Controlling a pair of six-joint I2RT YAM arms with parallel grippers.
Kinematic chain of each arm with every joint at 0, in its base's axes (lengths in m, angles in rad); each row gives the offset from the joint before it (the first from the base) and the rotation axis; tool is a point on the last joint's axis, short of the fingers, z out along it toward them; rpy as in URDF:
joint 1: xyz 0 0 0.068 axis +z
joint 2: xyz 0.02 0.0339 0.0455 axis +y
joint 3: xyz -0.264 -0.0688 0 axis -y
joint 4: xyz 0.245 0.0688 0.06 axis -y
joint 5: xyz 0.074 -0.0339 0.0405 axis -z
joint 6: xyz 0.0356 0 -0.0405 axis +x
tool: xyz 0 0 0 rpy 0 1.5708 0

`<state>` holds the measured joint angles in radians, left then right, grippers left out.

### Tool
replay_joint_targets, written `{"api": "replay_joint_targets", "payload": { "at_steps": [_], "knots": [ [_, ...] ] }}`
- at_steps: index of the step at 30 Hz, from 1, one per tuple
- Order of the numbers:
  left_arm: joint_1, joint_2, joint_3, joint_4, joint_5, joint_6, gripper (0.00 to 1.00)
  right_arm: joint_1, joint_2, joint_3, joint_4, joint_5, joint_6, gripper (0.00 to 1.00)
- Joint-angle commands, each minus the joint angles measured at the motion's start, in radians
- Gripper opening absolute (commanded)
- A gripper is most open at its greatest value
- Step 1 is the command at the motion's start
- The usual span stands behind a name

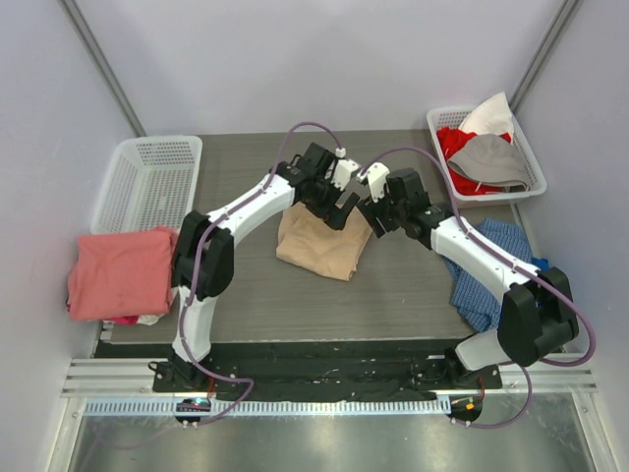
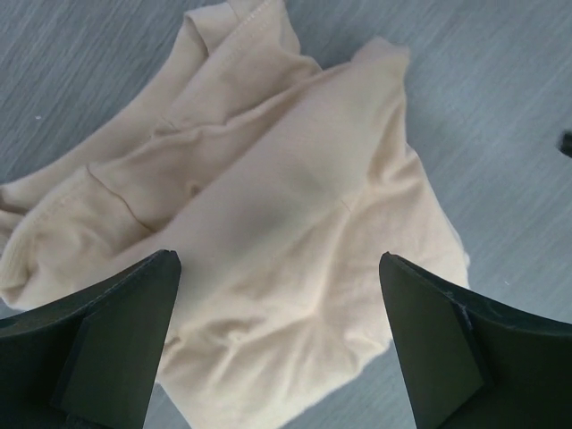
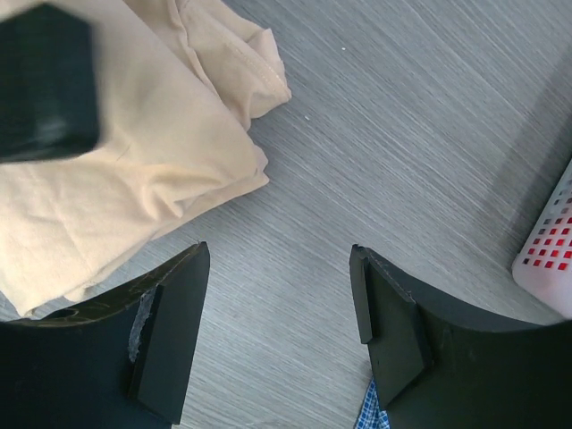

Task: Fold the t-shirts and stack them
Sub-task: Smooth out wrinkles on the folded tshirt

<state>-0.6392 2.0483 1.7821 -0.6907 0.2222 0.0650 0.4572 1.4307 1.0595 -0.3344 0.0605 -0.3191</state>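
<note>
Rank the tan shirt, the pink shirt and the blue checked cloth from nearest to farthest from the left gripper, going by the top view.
Measured from the left gripper:
1. Tan shirt: just below it, in the middle.
2. Blue checked cloth: off to the right side.
3. Pink shirt: at the far left edge.

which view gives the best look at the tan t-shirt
Left wrist: the tan t-shirt fills the frame, with its folds and hem stitching plain to see. Top external shows where it lies on the table, but small. Right wrist catches only one side of it, at the frame's left.
</note>
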Motion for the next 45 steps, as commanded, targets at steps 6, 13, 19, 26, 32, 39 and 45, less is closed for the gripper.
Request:
{"api": "replay_joint_targets", "payload": {
  "at_steps": [6, 13, 19, 26, 32, 39, 45],
  "knots": [
    [0.015, 0.053, 0.073, 0.048, -0.021, 0.029, 1.0, 0.001, -0.07, -0.021, 0.021, 0.016, -0.005, 0.71],
    [0.015, -0.017, 0.025, 0.074, -0.072, 0.044, 1.0, 0.001, -0.065, -0.044, 0.035, -0.008, 0.011, 0.71],
    [0.013, -0.092, -0.033, 0.08, -0.106, 0.061, 1.0, 0.001, -0.088, -0.065, 0.035, -0.002, 0.006, 0.71],
    [0.007, -0.157, -0.13, 0.079, -0.116, 0.071, 1.0, 0.001, -0.092, -0.076, 0.032, -0.005, 0.006, 0.71],
    [0.007, -0.136, -0.168, 0.102, -0.112, 0.082, 1.0, 0.003, -0.098, -0.085, 0.032, -0.007, 0.006, 0.71],
    [0.007, -0.09, -0.125, 0.106, -0.095, 0.076, 1.0, 0.001, -0.108, -0.102, 0.034, 0.005, 0.0, 0.71],
    [0.007, -0.068, -0.121, 0.109, -0.089, 0.076, 1.0, 0.001, -0.104, -0.115, 0.041, 0.012, -0.001, 0.71]
  ]
}}
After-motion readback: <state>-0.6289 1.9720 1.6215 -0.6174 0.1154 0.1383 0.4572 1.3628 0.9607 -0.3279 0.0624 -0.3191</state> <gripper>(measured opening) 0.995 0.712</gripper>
